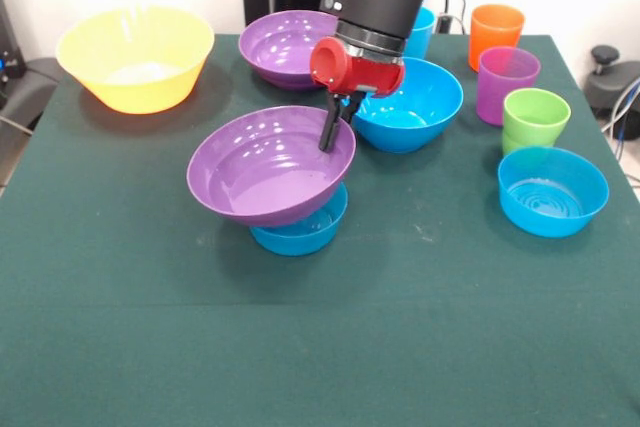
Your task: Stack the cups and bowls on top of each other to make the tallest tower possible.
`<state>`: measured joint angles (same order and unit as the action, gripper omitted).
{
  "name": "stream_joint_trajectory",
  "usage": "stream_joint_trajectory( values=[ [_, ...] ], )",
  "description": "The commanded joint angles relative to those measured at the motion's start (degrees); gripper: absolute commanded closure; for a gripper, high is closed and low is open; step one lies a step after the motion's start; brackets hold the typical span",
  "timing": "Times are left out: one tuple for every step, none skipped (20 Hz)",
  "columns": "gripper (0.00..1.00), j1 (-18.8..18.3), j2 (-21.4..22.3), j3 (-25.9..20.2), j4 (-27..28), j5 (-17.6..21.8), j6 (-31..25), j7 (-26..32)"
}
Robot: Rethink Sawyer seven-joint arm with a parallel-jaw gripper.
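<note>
A wide purple bowl rests tilted on a small blue bowl near the table's middle; together they make the tower. My gripper comes down onto the purple bowl's far right rim, its dark fingers pinched on that rim. Right behind it sits a large blue bowl. Another purple bowl stands further back and a yellow bowl at the far left. At the right are a second small blue bowl and the cups: lime green, translucent purple, orange, and light blue, partly hidden by the arm.
Everything stands on a table covered in dark green cloth. The cups cluster tightly along the right side near the table's edge. Black equipment shows beyond the right and left edges.
</note>
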<state>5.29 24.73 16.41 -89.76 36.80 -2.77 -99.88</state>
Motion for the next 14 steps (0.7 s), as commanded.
stream_joint_trajectory(
  values=[
    [1.0,1.94,0.46,-5.82,3.14,-3.27,-5.57,-5.47],
    [1.0,2.07,0.26,-5.66,3.34,-3.52,-5.81,-5.35],
    [1.0,2.18,-0.16,-5.36,3.57,-3.56,-5.78,-5.2],
    [1.0,2.38,-0.71,-5.01,3.97,-3.62,-5.51,-5.25],
    [1.0,2.58,-1.25,-4.67,4.37,-3.68,-5.23,-5.31],
    [1.0,2.63,-1.67,-4.5,4.72,-3.73,-4.97,-5.26],
    [1.0,2.62,-2.02,-4.35,4.95,-3.77,-4.78,-5.25],
    [1.0,2.61,-2.16,-4.16,4.99,-3.63,-4.82,-5.04],
    [1.0,2.56,-2.34,-4.05,5.07,-3.55,-4.57,-4.99],
    [1.0,2.45,-2.35,-4.01,5.09,-3.36,-4.94,-4.59],
    [1.0,2.3,-2.36,-4.06,5.2,-3.36,-5.27,-4.4],
    [1.0,2.24,-2.2,-4.04,5.28,-3.22,-5.9,-3.95],
    [1.0,2.16,-2.32,-4.13,5.66,-3.14,-7.28,-3.15],
    [1.0,2.28,-2.68,-3.82,6.1,-3.04,-7.73,-2.97]
  ],
)
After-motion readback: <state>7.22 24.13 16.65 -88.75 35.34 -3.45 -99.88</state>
